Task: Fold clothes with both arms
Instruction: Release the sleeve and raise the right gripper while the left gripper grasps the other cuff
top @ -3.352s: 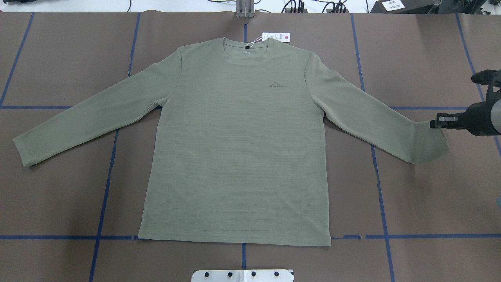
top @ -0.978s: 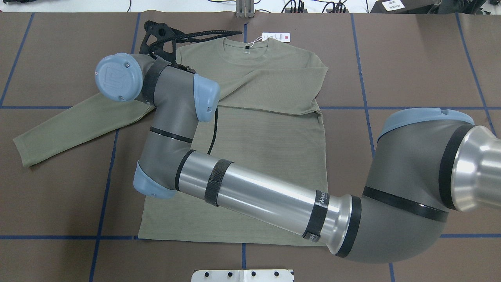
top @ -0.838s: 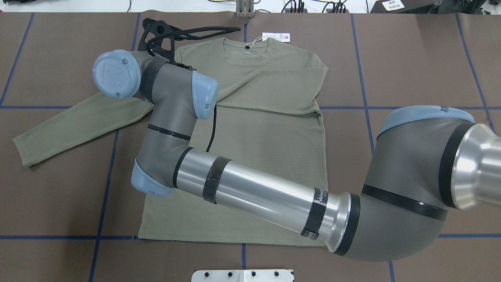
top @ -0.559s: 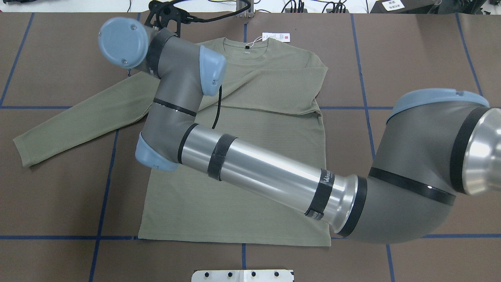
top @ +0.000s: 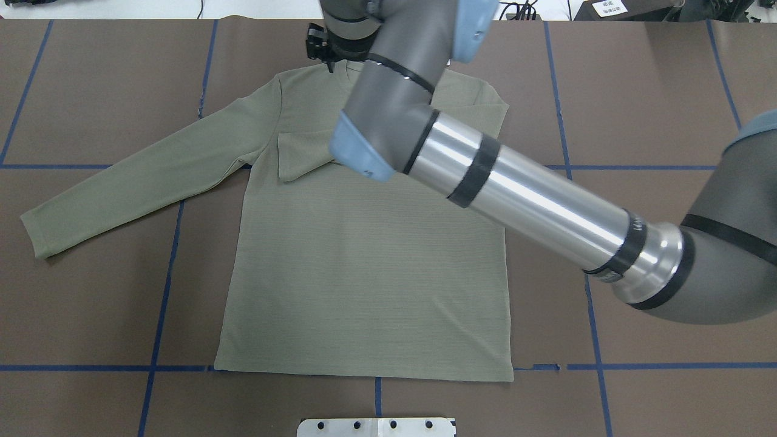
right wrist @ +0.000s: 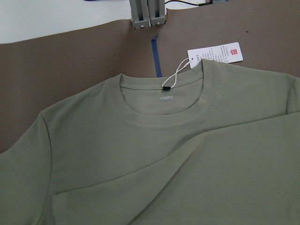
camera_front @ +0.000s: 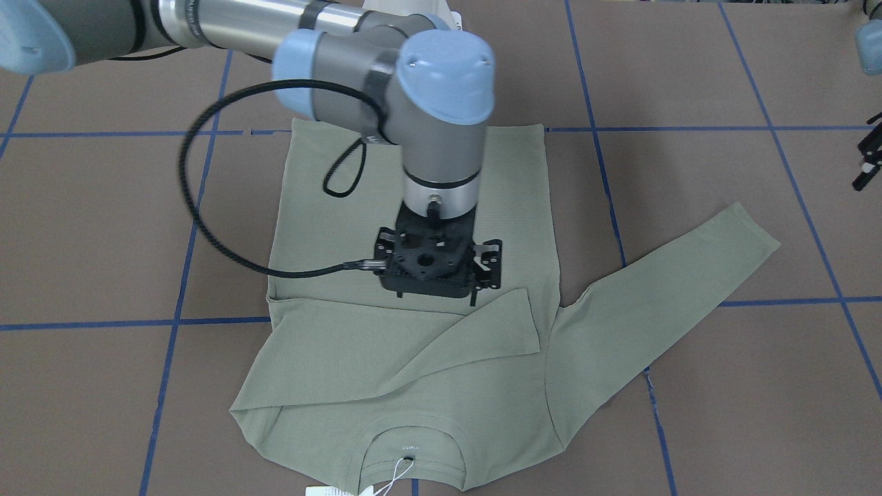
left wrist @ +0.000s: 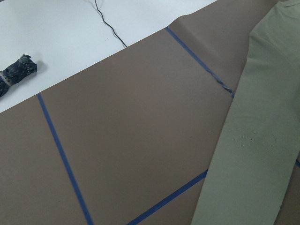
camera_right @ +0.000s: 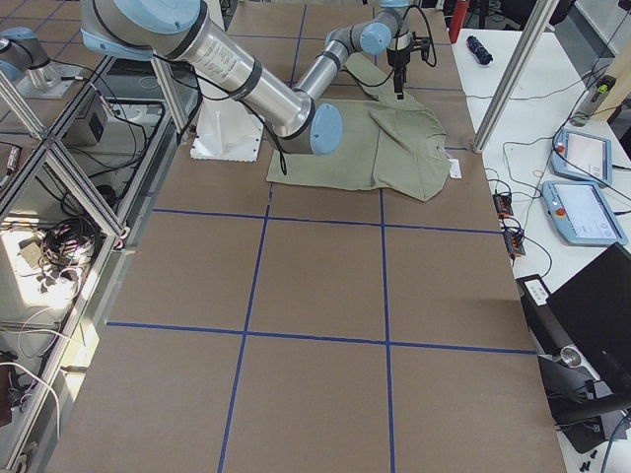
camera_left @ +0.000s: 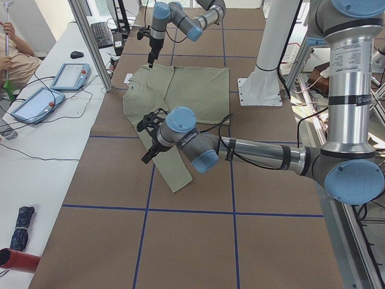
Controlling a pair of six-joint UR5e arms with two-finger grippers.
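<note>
The sage-green shirt (top: 364, 261) lies flat, collar (right wrist: 164, 101) at the far edge with its white hang tag (right wrist: 215, 54). One sleeve (camera_front: 413, 351) is folded across the chest, and its cuff (top: 288, 158) rests loose near the opposite armpit. The other sleeve (top: 121, 182) lies stretched out to the side. My right gripper (camera_front: 441, 279) hovers above the upper chest and looks open, holding nothing. My left gripper (camera_front: 867, 162) shows only at the front view's edge, near the stretched sleeve (left wrist: 253, 140). It is open.
Brown paper with blue tape lines (top: 161, 303) covers the table. A white base plate (top: 376, 426) sits at the near edge and a metal bracket (right wrist: 147, 14) at the far edge. A side desk holds tablets (camera_left: 69, 75), with a person (camera_left: 15, 48) beside it.
My right arm carried the sleeve from the table's right side across the chest. It has since let go and swung back toward the collar, leaving the sleeve folded.
</note>
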